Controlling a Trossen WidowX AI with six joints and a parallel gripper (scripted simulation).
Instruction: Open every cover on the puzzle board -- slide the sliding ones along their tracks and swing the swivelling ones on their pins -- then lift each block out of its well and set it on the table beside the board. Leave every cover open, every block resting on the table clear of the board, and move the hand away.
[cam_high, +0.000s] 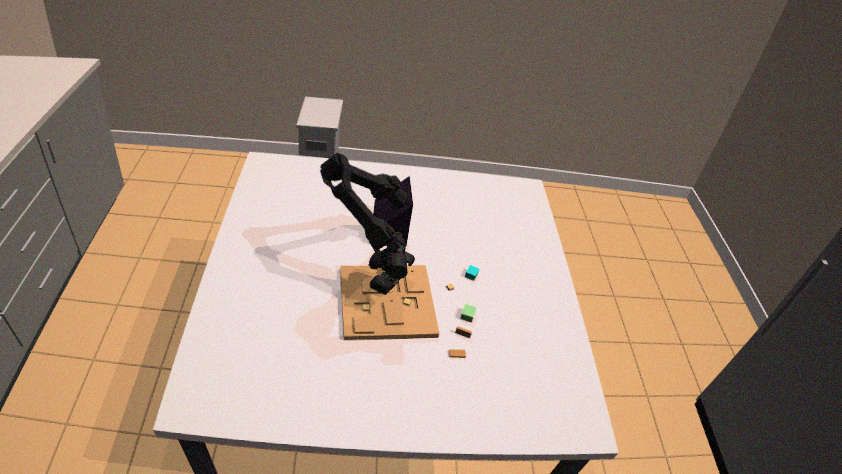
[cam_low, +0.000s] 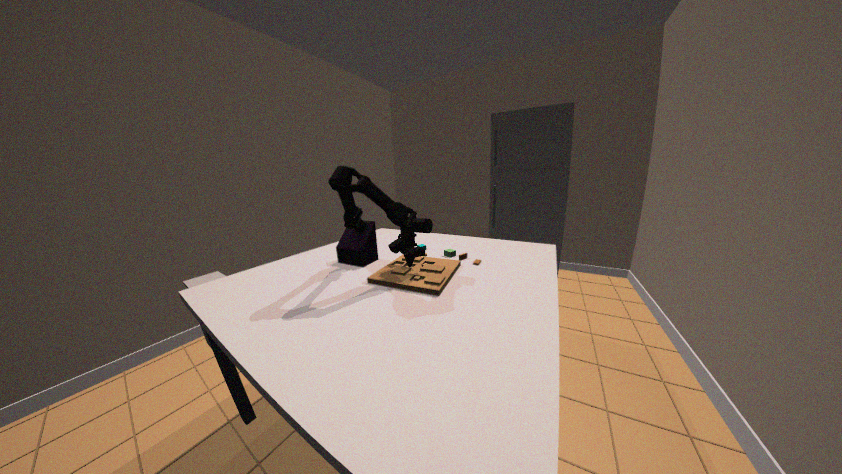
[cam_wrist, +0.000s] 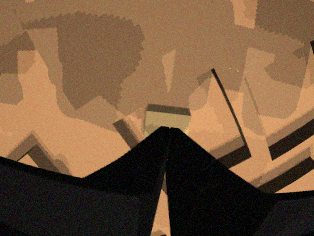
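The flat, square, wood-brown puzzle board (cam_high: 347, 329) (cam_low: 406, 286) lies on the white rectangular table (cam_high: 282, 400) (cam_low: 471, 353), with low raised cover plates on its upper face. In the wrist view, a small pale-yellow block (cam_wrist: 167, 120) shows just beyond the tips of the black pincer (cam_high: 382, 284) (cam_low: 410, 263) (cam_wrist: 168, 135); whether they touch it cannot be told. The pincer's fingertips are together, with nothing clamped, pointing down over the board. Two more pale-yellow pieces show in the board's openings in the top view. Off the board, on the table beside it, rest a cyan block (cam_high: 471, 272) (cam_low: 421, 247), a small tan piece (cam_high: 450, 286), a light-green block (cam_high: 469, 312) (cam_low: 449, 252) and two brown oblong pieces. The black jointed arm (cam_high: 356, 203) (cam_low: 380, 194) rises from a dark angular base (cam_high: 406, 183) (cam_low: 356, 253) on the table.
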